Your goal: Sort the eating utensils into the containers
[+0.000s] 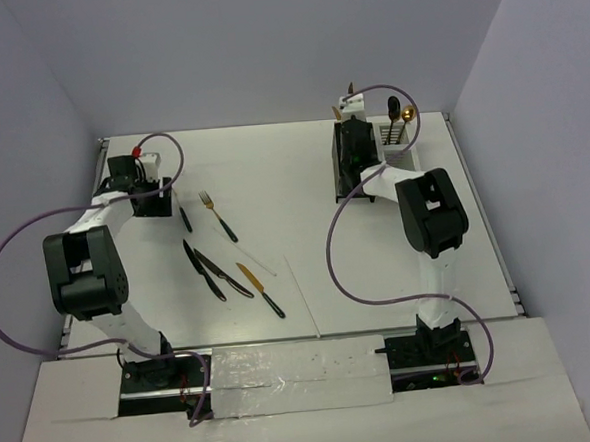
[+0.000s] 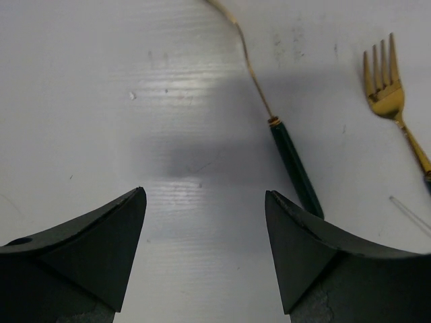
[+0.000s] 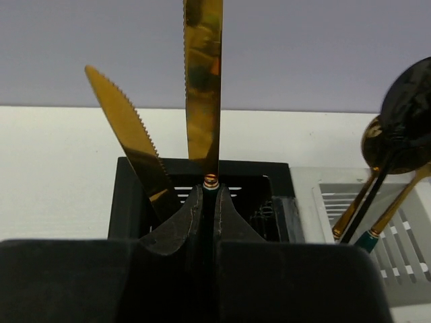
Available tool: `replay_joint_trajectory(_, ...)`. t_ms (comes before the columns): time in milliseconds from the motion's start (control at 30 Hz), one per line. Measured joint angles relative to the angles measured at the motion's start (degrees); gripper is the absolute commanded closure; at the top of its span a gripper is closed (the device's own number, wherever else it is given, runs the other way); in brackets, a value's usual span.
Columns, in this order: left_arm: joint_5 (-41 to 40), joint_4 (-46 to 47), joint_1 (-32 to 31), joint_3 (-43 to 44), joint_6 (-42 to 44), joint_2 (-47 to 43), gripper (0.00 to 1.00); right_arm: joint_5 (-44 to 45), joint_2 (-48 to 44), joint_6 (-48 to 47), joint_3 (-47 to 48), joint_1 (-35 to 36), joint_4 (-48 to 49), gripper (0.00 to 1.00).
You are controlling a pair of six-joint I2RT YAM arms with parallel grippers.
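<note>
My right gripper (image 3: 210, 188) is shut on the handle of a gold knife (image 3: 202, 81), held blade-up over the black caddy (image 3: 135, 195). A second, serrated gold knife (image 3: 128, 141) leans in that caddy. The white caddy (image 3: 404, 222) joins it on the right and holds a black spoon (image 3: 411, 128) and gold spoons. From above, the right gripper (image 1: 353, 142) covers the black caddy. My left gripper (image 2: 205, 192) is open and empty over bare table. A gold utensil with a dark green handle (image 2: 296, 168) lies just right of it, and a gold fork (image 2: 385, 87) farther right.
In the top view, the left gripper (image 1: 162, 203) is at the far left. To its right lie the fork (image 1: 217, 214), two black knives (image 1: 213, 271), a gold knife with a black handle (image 1: 261, 288) and a thin white stick (image 1: 257, 261). White walls enclose the table.
</note>
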Motion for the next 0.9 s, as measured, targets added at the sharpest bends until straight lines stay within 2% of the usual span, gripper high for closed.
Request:
replay_joint_trajectory(33,0.0,-0.3,-0.5,0.9,-0.3,0.6,0.19,-0.3,0.3,0.0,0.3,0.0,-0.6,1.0)
replay_joint_trajectory(133,0.1,-1.1,-2.5,3.3,-1.2,2.3,0.19,-1.6,0.8,-0.2,1.5,0.0,-2.8,0.82)
replay_joint_trajectory(200,0.3,-1.7,-3.8,5.0,-1.6,3.4,0.19,-2.2,0.7,-0.2,0.9,0.0,-1.9,0.74)
replay_joint_trajectory(233,0.6,-2.1,-4.3,5.8,-1.9,4.0,0.19,-2.5,0.5,-0.2,0.2,0.0,-1.1,0.65)
replay_joint_trajectory(300,1.5,-3.5,-5.3,7.7,-2.4,5.7,0.19,-2.6,-0.3,-0.4,-0.3,0.0,-1.4,0.58)
replay_joint_trajectory(333,1.9,-4.4,-5.6,9.0,-2.6,6.9,0.19,-2.7,-0.7,-0.6,-0.3,0.0,-1.8,0.5)
replay_joint_trajectory(467,0.9,-6.4,-7.3,12.4,-3.0,10.9,0.19,-3.0,-2.0,-1.6,-0.5,-0.1,-3.7,0.33)
replay_joint_trajectory(567,-0.2,-7.7,-8.4,12.7,-3.1,12.3,0.2,-4.1,-4.5,-2.1,-2.3,-0.2,-4.7,0.27)
replay_joint_trajectory(767,-2.5,-8.7,-8.9,12.9,-3.1,13.9,0.24,-6.3,-11.7,-1.9,-7.0,-0.2,-5.1,0.26)
replay_joint_trajectory(867,-3.1,-8.8,-8.8,13.6,-3.4,15.5,0.32,-7.0,-15.1,-1.4,-7.6,-0.2,-5.2,0.26)
replay_joint_trajectory(900,-3.2,-8.8,-8.8,13.8,-3.6,15.8,0.39,-7.2,-16.5,-1.2,-8.2,-0.1,-4.7,0.26)
